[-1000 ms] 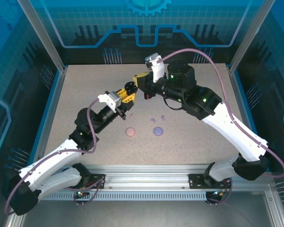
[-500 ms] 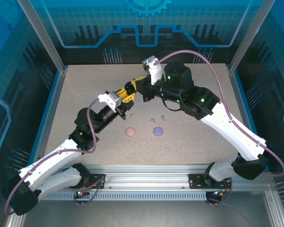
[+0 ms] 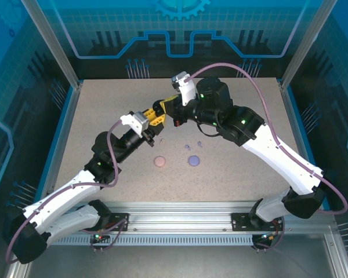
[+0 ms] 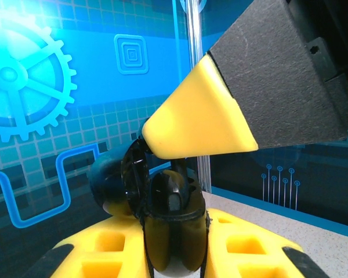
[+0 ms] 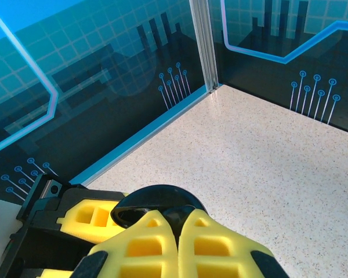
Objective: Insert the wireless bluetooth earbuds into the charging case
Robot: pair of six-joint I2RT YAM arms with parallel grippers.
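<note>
Earbuds [image 3: 200,142] lay loose nearside of black case [image 4: 168,223]. L gripper [image 4: 174,252] pinched case, lid open, prob. steadying it for R gripper [image 5: 178,223], jaws pressed together, just above.

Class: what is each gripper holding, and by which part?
The left gripper clamps the open black round charging case by the sides of its base half. The right gripper is shut; whether it pinches anything cannot be told.
</note>
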